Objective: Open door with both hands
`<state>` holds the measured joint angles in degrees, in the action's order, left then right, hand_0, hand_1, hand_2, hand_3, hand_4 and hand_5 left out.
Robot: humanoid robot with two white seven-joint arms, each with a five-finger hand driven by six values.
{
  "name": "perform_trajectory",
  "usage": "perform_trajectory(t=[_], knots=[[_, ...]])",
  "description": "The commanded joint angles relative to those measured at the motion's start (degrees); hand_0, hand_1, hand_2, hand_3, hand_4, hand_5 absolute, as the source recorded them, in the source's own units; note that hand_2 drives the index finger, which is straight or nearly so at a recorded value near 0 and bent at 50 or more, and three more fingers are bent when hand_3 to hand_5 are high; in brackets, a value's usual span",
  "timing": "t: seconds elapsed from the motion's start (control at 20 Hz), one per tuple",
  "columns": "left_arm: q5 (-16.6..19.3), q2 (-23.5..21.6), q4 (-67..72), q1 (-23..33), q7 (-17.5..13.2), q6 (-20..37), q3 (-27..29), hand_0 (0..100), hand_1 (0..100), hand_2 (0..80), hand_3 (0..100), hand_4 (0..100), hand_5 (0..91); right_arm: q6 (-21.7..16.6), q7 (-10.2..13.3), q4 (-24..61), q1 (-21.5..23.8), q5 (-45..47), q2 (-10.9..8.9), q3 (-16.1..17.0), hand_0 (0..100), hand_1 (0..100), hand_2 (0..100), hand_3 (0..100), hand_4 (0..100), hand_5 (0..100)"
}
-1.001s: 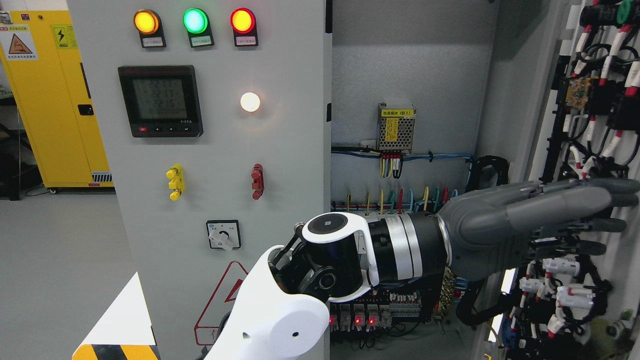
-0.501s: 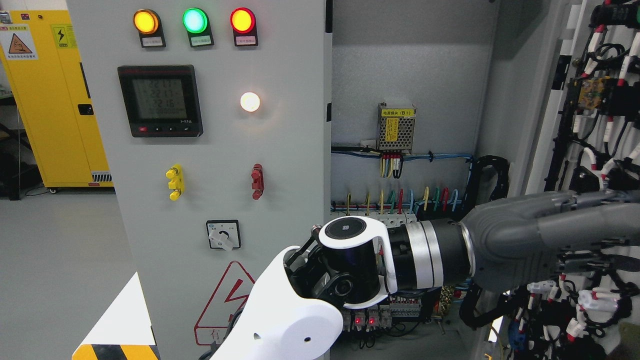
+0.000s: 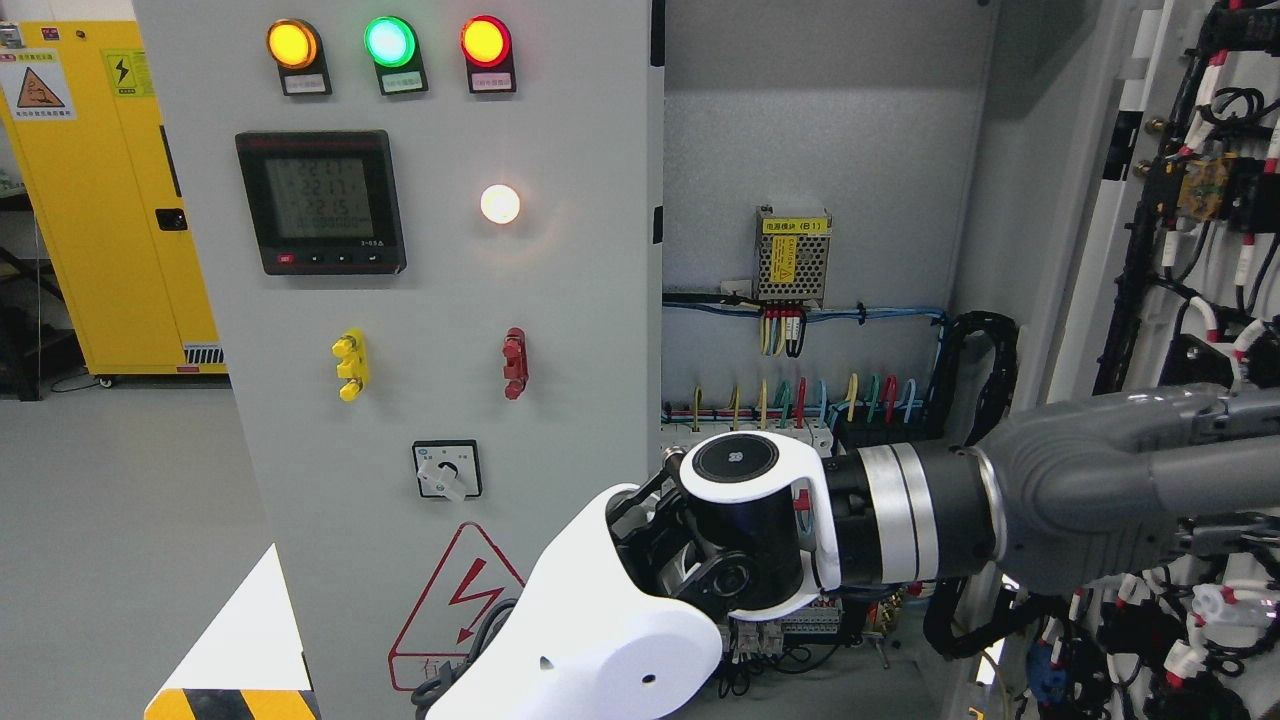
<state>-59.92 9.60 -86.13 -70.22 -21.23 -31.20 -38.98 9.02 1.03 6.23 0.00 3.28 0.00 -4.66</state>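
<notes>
The grey cabinet's right door (image 3: pixel 1120 200) stands swung open at the picture's right, its inner face covered with black wiring and red-and-white connectors. My left arm (image 3: pixel 620 640) comes up from the bottom edge and reaches across to it. The grey left hand (image 3: pixel 1180 470) lies flat against the door's inner side, fingers (image 3: pixel 1240 410) stretched straight and running off the right edge, grasping nothing. The left door (image 3: pixel 440 280) is closed and carries three lit lamps, a meter and switches. My right arm does not show.
Inside the cabinet sit a power supply module (image 3: pixel 792 256), a row of coloured wires (image 3: pixel 800 395) and a black cable chain (image 3: pixel 985 350). A yellow cabinet (image 3: pixel 100 200) stands at the far left on grey floor. A white part with yellow-black stripes (image 3: pixel 240 650) shows lower left.
My left hand has moved to the right and slightly down, its fingertips now out of frame. The right door has swung further open, its wiring shifting rightward.
</notes>
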Motion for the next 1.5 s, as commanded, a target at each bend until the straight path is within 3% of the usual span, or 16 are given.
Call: perform_trajectory(t=[0.0,0.15,0.45,0.75,0.9,1.15,1.3,1.45], knots=[[0.2,-0.7,0.0,0.4,0.0,-2.2,6.3,12,56,0.0,0,0,0.0,0.0,0.0,0.0,-0.1,0.1,-1.05,0.0,0,50,4,0,0,0],[1.2,-3.0,-2.8,3.9,0.1,-3.8,10.9,12,56,0.0,0,0,0.0,0.0,0.0,0.0,-0.1,0.1,-1.05,0.0,0,50,4,0,0,0],[1.4,-13.1,-11.8,14.7,0.0,-3.8,11.5,12,56,0.0,0,0,0.0,-0.1,0.0,0.2,-0.1,0.1,-1.05,0.0,0,50,4,0,0,0],[3.8,-26.0,-18.1,32.9,0.1,-3.3,11.5,12,56,0.0,0,0,0.0,-0.1,0.0,0.2,-0.2,0.1,-0.97,0.0,0,50,4,0,0,0],[6.6,-29.5,-18.0,43.5,0.1,-2.1,11.5,12,56,0.0,0,0,0.0,-0.1,0.0,0.2,-0.2,0.1,-0.97,0.0,0,50,4,0,0,0],[17.7,-30.4,-15.4,62.6,0.1,5.8,12.3,12,56,0.0,0,0,0.0,-0.1,0.0,0.2,-0.2,0.1,-0.97,0.1,0,50,4,0,0,0],[21.9,-30.4,-8.2,72.8,0.1,11.4,13.7,12,56,0.0,0,0,0.0,-0.1,0.0,0.2,-0.2,0.1,-0.97,0.0,0,50,4,0,0,0],[24.3,-30.2,4.1,78.8,0.1,18.9,13.4,12,56,0.0,0,0,0.0,-0.1,0.0,0.2,-0.1,0.1,-0.97,0.0,0,50,4,0,0,0]])
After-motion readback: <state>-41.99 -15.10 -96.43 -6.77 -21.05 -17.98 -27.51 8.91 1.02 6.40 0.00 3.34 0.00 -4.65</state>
